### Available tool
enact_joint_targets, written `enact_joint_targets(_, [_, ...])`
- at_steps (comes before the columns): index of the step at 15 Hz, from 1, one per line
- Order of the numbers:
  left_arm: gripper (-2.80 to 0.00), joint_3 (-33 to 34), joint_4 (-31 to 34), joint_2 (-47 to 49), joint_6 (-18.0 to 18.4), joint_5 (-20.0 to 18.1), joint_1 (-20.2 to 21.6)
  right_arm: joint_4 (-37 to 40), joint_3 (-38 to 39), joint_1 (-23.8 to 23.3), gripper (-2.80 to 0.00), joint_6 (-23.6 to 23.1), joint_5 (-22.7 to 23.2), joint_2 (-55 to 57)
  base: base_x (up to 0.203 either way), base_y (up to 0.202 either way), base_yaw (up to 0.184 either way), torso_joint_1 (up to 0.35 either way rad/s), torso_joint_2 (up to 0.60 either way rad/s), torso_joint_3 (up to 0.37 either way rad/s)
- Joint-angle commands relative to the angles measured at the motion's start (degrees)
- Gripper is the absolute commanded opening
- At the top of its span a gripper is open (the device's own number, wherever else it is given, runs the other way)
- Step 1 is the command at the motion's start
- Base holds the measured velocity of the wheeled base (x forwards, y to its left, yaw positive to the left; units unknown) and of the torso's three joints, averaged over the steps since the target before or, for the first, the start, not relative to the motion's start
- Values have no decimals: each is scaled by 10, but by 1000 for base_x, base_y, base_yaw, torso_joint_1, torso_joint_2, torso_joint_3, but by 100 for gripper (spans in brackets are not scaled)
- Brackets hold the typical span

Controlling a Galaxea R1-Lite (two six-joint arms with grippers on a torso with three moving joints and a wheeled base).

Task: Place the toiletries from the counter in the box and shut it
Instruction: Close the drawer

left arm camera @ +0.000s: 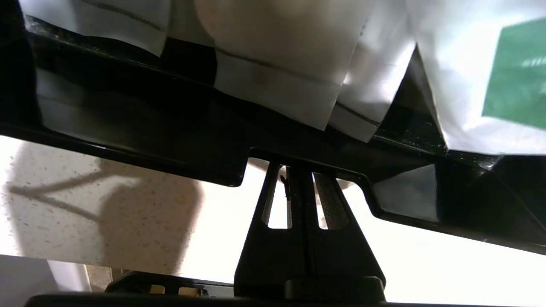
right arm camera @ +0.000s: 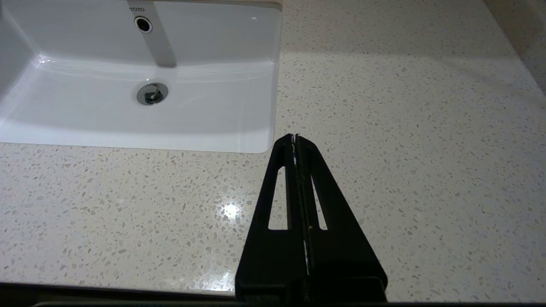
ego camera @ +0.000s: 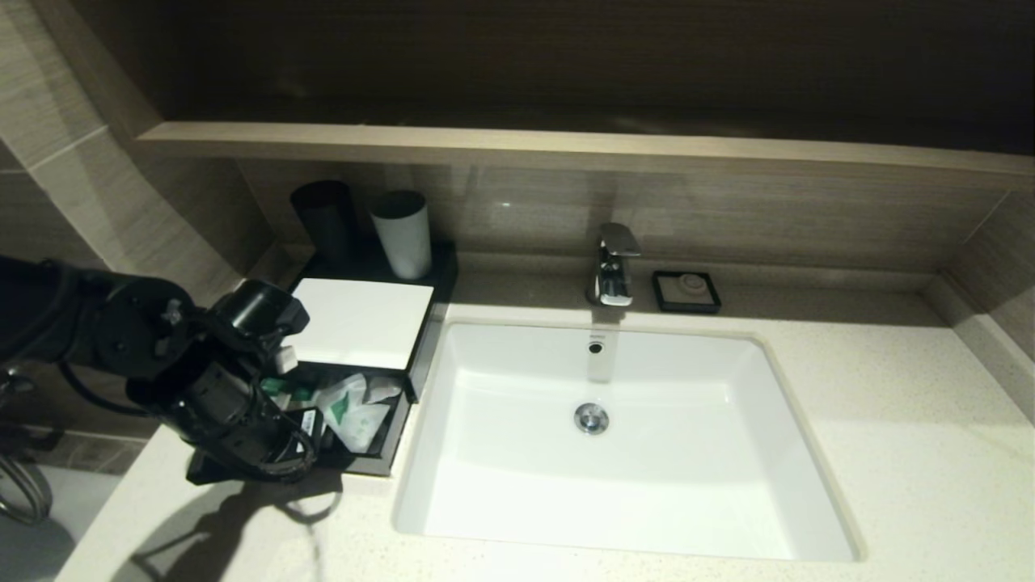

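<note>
Speckled counter (right arm camera: 405, 128): left end effector (left arm camera: 298, 179), pressed together, at the box (ego camera: 364, 323) drawer notch; right end effector (right arm camera: 295, 140) likewise pressed together, but above the counter beside the sink.

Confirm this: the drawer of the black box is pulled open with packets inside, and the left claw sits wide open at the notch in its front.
One thing is wrong: the left claw is shut, fingers together, in the left wrist view. The drawer of the box is open, with packets inside.

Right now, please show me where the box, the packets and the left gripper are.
box (ego camera: 361, 322): head view, on its white top panel.
packets (ego camera: 352, 411): head view, on the white wrapper lying in the open drawer.
left gripper (left arm camera: 298, 170): left wrist view, at the shut fingertips in the drawer front's notch.
</note>
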Motion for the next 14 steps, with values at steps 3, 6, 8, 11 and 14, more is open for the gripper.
enact_joint_targets(3, [-280,-19,2,14,-4,0,0,0,0,0,-280,0,0,-1,0,0,0,0,0,0])
enact_joint_targets(6, [-280,-43,2,32,-5,-1,4,0,0,0,-280,0,0,-1,0,0,0,0,0,0])
enact_joint_targets(8, [-280,-54,2,41,-6,-1,4,0,0,0,-280,0,0,-1,0,0,0,0,0,0])
enact_joint_targets(11, [-280,-68,2,49,-7,-1,7,0,0,0,-280,1,0,-1,0,0,0,0,0,0])
enact_joint_targets(14, [-280,-87,3,58,-7,-2,16,0,0,0,-280,1,0,-1,0,0,0,0,0,0])
